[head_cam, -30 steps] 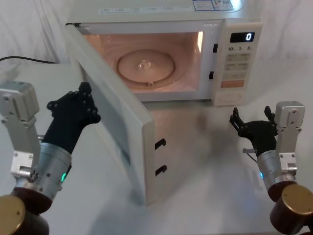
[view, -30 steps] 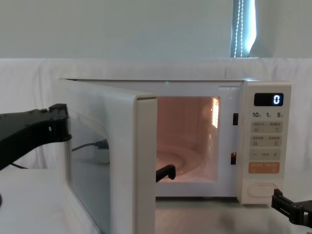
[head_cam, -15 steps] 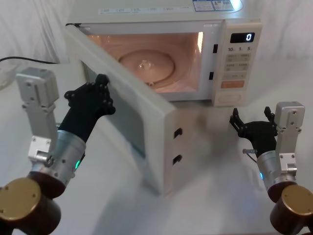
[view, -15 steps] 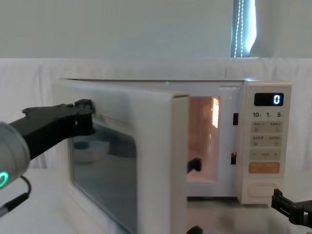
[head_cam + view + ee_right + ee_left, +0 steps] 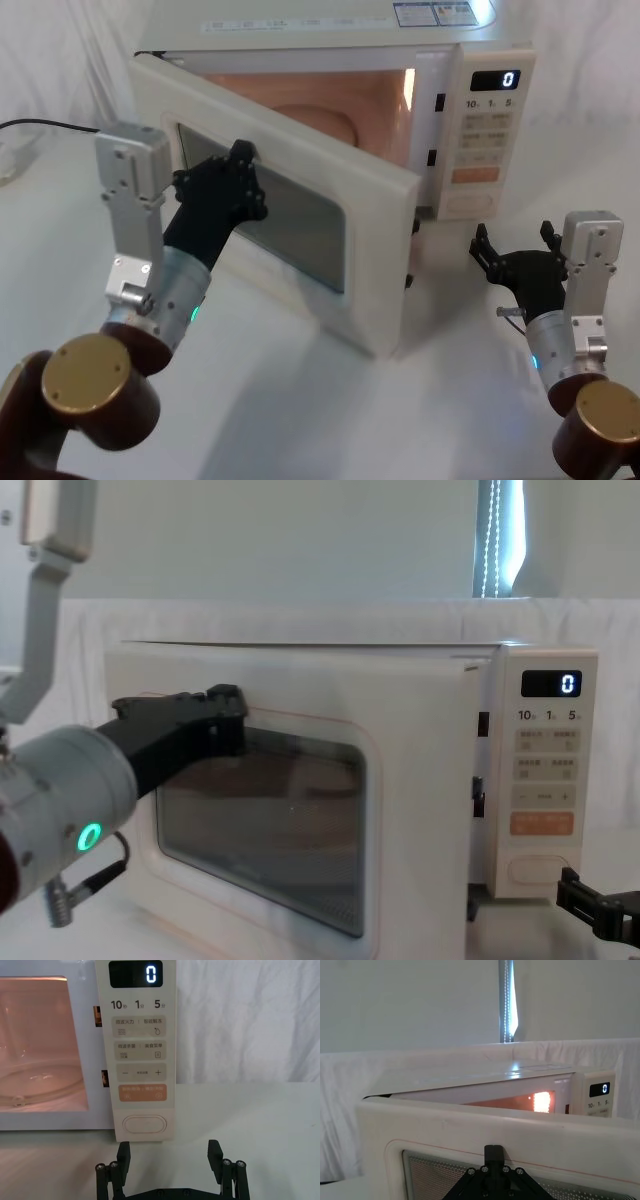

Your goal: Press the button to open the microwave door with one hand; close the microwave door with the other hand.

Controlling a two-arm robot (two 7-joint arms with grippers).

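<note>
- Nearest to us on the right, our right gripper [image 5: 518,262] hangs low over the white table [image 5: 300,420], its black fingers spread apart and holding nothing. It faces the large cream oval push-button [image 5: 144,1124] at the bottom of the control panel but is apart from it, so we judge the pressing step finished.
- On the left, our left gripper [image 5: 240,175] touches the outer face of the wide cream microwave door with its dark glass window [image 5: 300,215], near the upper edge of the window. Its fingers are closed.
- The step in hand is the closing. The door stands partly open, hinged at the left, and its free edge [image 5: 395,260] is near the panel side but not latched; the lit cavity [image 5: 310,100] shows above it.
- The next move, we think, calls for a push forward and to the right until the latch catches.
- There is open table between the door's free edge and the right gripper, so the swing looks unobstructed.
</note>
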